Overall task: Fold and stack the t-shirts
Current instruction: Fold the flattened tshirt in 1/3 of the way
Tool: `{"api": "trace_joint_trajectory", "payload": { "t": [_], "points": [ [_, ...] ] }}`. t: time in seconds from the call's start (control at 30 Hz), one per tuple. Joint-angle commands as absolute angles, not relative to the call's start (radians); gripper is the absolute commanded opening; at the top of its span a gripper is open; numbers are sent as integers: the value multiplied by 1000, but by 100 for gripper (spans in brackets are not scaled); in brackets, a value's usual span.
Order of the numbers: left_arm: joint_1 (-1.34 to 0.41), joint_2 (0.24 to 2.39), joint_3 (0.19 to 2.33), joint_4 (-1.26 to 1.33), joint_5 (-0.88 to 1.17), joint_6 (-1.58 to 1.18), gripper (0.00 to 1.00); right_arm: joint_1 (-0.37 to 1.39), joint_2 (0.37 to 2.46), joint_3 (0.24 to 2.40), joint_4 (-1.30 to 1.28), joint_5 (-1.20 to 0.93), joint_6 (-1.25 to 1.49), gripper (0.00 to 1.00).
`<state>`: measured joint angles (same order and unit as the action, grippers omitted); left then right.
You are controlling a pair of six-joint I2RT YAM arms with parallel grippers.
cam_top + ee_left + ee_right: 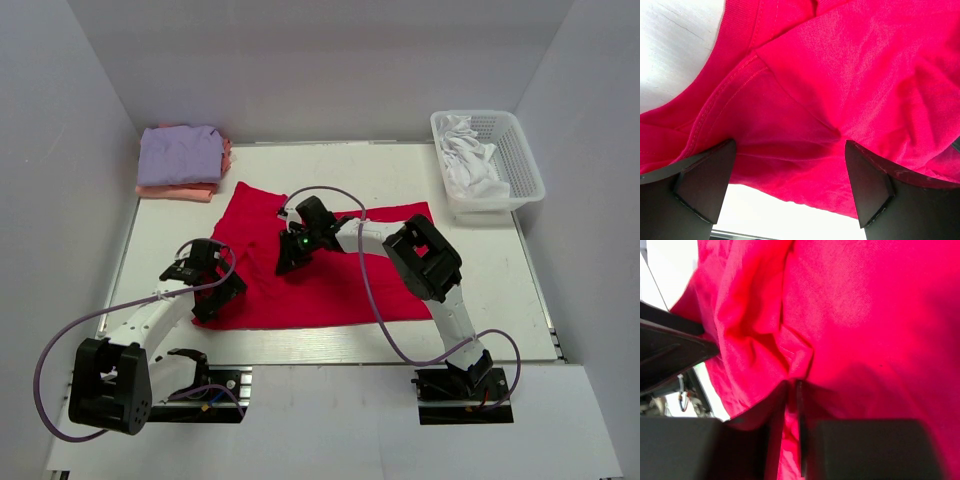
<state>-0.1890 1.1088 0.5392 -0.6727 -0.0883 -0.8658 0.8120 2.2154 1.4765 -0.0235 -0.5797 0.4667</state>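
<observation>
I see my right gripper point(792, 386) pinching a fold of the red t-shirt point(320, 295); my left gripper point(790, 145) hangs spread wide over its left edge.

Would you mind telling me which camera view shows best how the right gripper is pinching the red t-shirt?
The right wrist view: there the right gripper is closed on a raised fold of the red t-shirt. The top view shows only that gripper's back over the shirt; the left wrist view shows cloth, not that gripper.
</observation>
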Motion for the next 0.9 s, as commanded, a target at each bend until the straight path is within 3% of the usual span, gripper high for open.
{"api": "trace_joint_trajectory", "payload": {
  "t": [0.0,0.07,0.87],
  "points": [
    [-192,1101,526,-670,-98,-873,100,818,2227,1480,-35,-565,460,13],
    [-192,1101,526,-670,-98,-873,100,812,2227,1482,-35,-563,462,0],
    [-192,1192,537,-733,-155,-928,100,810,2102,1563,-192,-367,351,0]
  ]
}}
